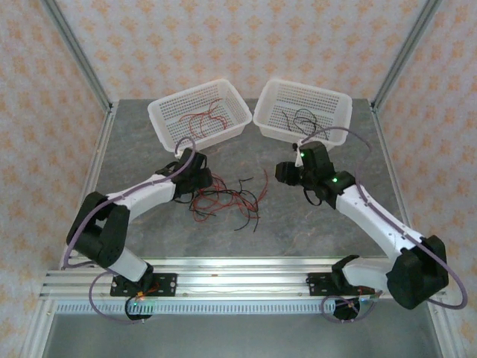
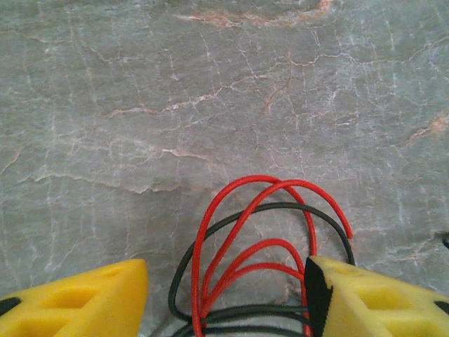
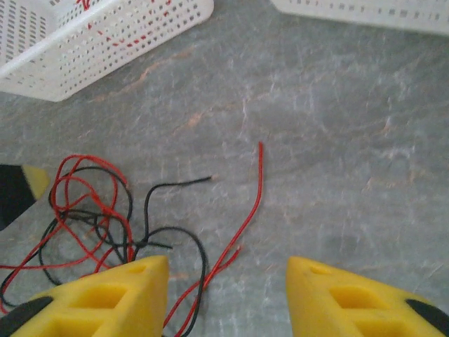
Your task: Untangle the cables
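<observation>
The tangle of thin, curly red and black cables (image 1: 227, 200) lies on the grey veined stone table (image 1: 298, 224), in front of a white perforated plastic basket (image 1: 200, 112) holding red strands and a second white basket (image 1: 302, 110) holding black ones. My left pincer (image 2: 226, 274) stands open, its jaws astride the tangle's loops without clamping them. My right pincer (image 3: 226, 263), also open, hovers well above the table, some way off a loose red strand (image 3: 252, 203).

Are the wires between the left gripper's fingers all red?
No, black strands loop alongside the red strands between the yellow fingers of the left gripper.
</observation>
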Motion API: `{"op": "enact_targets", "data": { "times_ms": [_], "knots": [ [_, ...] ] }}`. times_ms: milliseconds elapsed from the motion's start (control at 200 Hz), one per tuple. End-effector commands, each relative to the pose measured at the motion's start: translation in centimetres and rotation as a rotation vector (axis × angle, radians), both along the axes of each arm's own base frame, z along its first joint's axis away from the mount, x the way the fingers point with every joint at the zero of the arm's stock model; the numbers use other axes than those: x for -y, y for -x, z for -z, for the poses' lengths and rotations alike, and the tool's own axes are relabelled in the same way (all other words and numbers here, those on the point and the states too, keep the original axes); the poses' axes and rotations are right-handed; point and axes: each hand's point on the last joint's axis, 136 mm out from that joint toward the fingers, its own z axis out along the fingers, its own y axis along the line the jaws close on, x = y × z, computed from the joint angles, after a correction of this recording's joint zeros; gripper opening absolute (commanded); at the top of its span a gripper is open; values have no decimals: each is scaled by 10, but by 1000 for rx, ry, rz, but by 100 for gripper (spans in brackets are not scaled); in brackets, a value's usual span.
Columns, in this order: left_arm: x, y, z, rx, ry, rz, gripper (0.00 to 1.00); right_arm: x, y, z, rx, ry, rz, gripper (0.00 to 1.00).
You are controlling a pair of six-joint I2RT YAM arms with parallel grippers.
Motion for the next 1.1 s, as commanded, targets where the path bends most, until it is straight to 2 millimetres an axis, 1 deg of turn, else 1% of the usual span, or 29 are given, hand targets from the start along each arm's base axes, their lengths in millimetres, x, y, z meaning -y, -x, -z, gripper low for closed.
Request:
{"op": "enact_targets", "data": {
  "times_ms": [0,50,175,330,475,541,641,681,711,731,746,861,931,1016,1096],
  "knots": [
    [0,-21,-10,55,-4,10,58,-3,4,-10,26,-82,37,41],
    [-1,-24,-8,58,-14,9,57,-4,8,-8,17,-88,38,39],
    [-6,-32,-1,44,-36,9,52,-2,13,-3,6,-88,45,37],
    [-7,-39,8,31,-48,21,51,2,16,-4,6,-77,56,35],
    [-6,-41,18,21,-56,29,46,4,17,-5,6,-73,66,33],
    [-6,-41,21,20,-54,28,41,6,18,-5,6,-73,70,31],
    [-5,-40,23,27,-45,28,25,8,21,-3,0,-71,78,28],
    [-5,-40,21,37,-39,28,17,9,22,-2,-1,-72,83,27],
    [-4,-40,19,41,-33,28,9,10,23,-1,-3,-73,87,27],
    [-4,-40,18,45,-28,27,3,11,24,-2,-1,-74,89,26],
    [-4,-39,17,47,-26,25,0,11,24,-1,-3,-75,90,26],
    [-1,-37,6,73,6,27,0,10,28,2,-8,-98,93,24],
    [3,-35,-4,91,39,34,0,6,30,6,-20,-128,83,24],
    [11,-29,-23,126,80,51,0,-6,31,9,-38,-205,62,24],
    [23,-21,-46,166,105,78,0,-23,32,10,-63,-318,45,24]
  ]
}}
